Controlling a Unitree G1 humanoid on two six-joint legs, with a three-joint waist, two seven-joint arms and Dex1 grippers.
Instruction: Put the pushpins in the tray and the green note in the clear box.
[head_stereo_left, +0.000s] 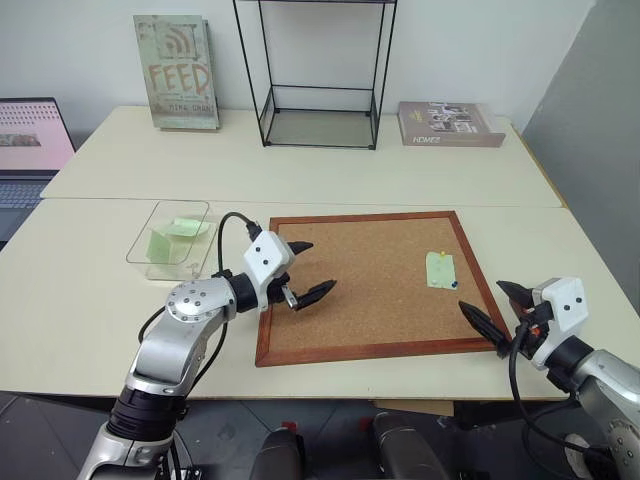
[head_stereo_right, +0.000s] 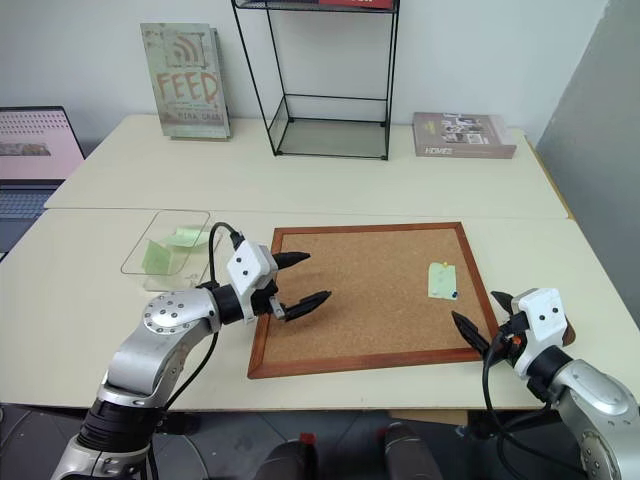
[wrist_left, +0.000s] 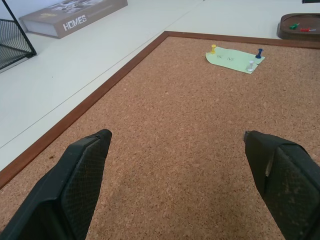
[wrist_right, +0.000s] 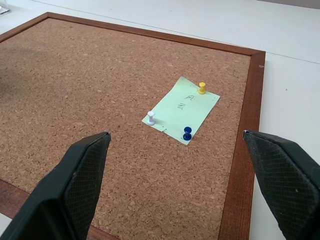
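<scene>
The green note (wrist_right: 181, 110) lies flat on the corkboard (head_stereo_left: 370, 290), toward the board's 3 o'clock edge as the head views show it, and is pinned there by three pushpins: a yellow pin (wrist_right: 201, 88) at the middle of one short end, a white pin (wrist_right: 150, 118) and a blue pin (wrist_right: 187, 133) at the two corners of the opposite short end. The note's long axis runs from the yellow pin down to the white-and-blue end, roughly 1 to 7 o'clock in the right wrist view. Both grippers stand with jaws spread wide and nothing between them. The right gripper (head_stereo_left: 495, 310) hovers by the board's 4 o'clock corner, and from its jaws the note lies straight ahead at 12 o'clock, near, with the blue pin the closest of the three. The left gripper (head_stereo_left: 305, 272) hovers over the board's 9 o'clock side, with the note well apart across bare cork, at about 1 o'clock in its wrist view. So the right arm is clearly nearer, and the pins look like its job first, since the note probably cannot be lifted until they come out. The tray (wrist_left: 300, 26), already holding a green and a red pin, sits off the board beyond the note. The clear box (head_stereo_left: 172, 240) rests on the table at the board's 10 o'clock, beside the left arm, with pale green slips inside.
</scene>
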